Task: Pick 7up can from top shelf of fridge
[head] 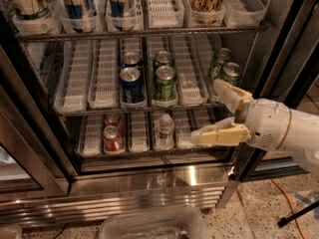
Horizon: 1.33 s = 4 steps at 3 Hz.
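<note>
Low before the fridge point(149, 183), pincer point(204, 110) agape, empty; green cans point(165, 82) in lane trays point(187, 78)

Two blue cans point(132, 83) stand one behind the other, two red cans point(112, 138) below them. A water bottle point(164, 128) stands just beside the hand point(204, 111)

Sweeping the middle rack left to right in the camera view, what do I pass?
Empty lane trays → blue cans → dark-green cans → another empty tray → green-and-white cans by the right wall. The gripper, open, hovers in front at the right end.
</note>
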### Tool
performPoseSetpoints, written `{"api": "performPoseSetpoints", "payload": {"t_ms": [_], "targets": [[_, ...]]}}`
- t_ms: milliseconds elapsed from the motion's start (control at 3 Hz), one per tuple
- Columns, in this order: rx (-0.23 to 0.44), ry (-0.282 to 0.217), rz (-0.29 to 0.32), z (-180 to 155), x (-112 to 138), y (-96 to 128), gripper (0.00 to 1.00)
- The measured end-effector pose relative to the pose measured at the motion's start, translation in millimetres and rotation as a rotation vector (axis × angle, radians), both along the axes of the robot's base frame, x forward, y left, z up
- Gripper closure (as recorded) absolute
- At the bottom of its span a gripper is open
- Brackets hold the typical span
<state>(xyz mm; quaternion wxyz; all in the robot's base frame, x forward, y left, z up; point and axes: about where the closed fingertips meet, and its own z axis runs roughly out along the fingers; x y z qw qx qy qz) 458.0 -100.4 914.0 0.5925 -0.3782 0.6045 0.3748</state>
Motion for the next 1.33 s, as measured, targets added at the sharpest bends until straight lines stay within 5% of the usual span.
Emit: {"api": "performPoseSetpoints", "payload": {"t_ms": [333, 1000, 1333], "targets": [[0.129, 0.025, -0.054, 29.2, 16.9, 10.3, 0.0], [0.114, 0.003, -0.093, 25.6, 21.5, 16.7, 0.0], [0.04, -0.007, -0.149, 12.8, 18.8, 55.5, 0.0]]}}
